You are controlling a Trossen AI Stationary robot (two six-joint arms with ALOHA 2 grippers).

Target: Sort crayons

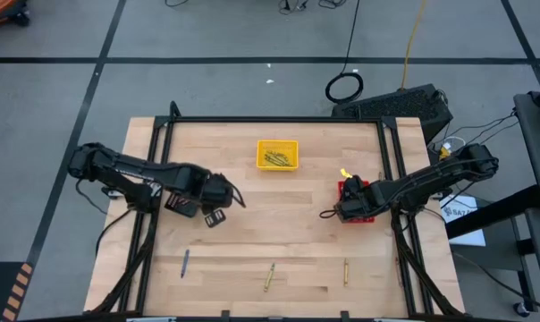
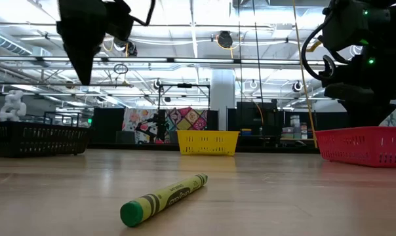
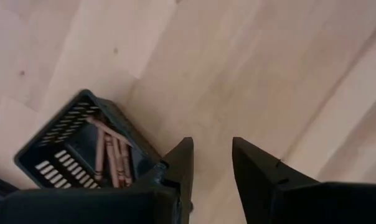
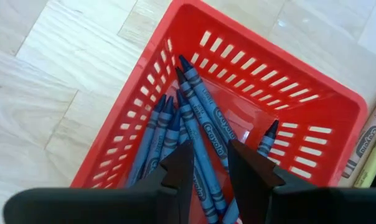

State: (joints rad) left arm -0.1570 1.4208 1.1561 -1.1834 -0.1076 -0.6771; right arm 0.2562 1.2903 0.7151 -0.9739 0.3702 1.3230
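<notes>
While the right end effector (image 4: 203, 163) hovered parted and empty over the red tray (image 4: 312, 99) at 3 o'clock, the left end effector (image 3: 211, 155), parted and empty beside the black tray (image 3: 51, 146), next required that tray.

Yellow tray (image 1: 277, 154), red tray (image 4: 281, 93), black tray (image 3: 57, 134) (wooden table (image 1: 279, 224)).

I see open wood across the middle of the table (image 1: 279, 224), between the black tray (image 1: 182, 204) under my left gripper (image 1: 239, 199) and the red tray (image 1: 357, 201) under my right gripper (image 1: 326, 215). The yellow tray (image 1: 277, 154) blocks the far centre. Along the near edge three loose crayons lie well apart: blue (image 1: 185, 262), olive (image 1: 270, 276), yellow (image 1: 345, 272), with gaps between them.
</notes>
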